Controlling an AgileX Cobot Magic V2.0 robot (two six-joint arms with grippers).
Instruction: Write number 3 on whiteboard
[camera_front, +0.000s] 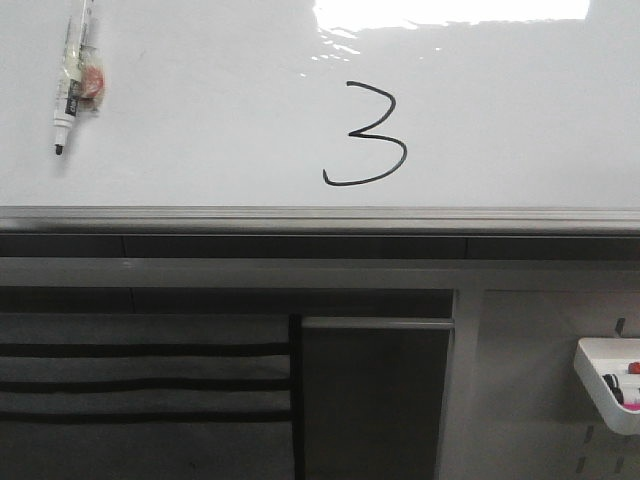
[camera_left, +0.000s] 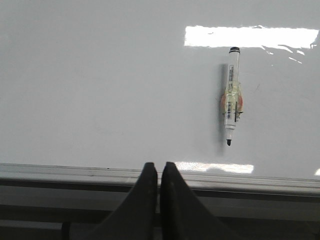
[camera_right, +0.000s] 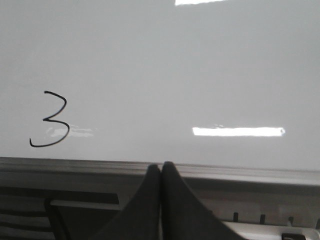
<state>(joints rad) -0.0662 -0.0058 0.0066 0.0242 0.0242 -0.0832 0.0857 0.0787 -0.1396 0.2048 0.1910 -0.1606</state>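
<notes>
Left end effector (camera_left: 159, 172): fingers pressed together, empty, below the frame.
Right end effector (camera_right: 160, 172): fingers together, empty.
Whiteboard (camera_front: 200, 120): glossy, glare along its far edge.
Number 3 (camera_front: 368, 135): on the board's middle.
Marker (camera_front: 70, 85): uncapped, on the board, well left of the digit.

You're looking at a glossy, smooth whiteboard (camera_front: 200, 120) throwing bright glare, edged in brushed silver-grey metal frame (camera_front: 320, 217). The marker (camera_left: 231, 95) has a shiny plastic barrel. Both grippers' fingers (camera_left: 145, 200) look matt black.

All views face whiteboard (camera_front: 200, 120) (closely) — frontally.
</notes>
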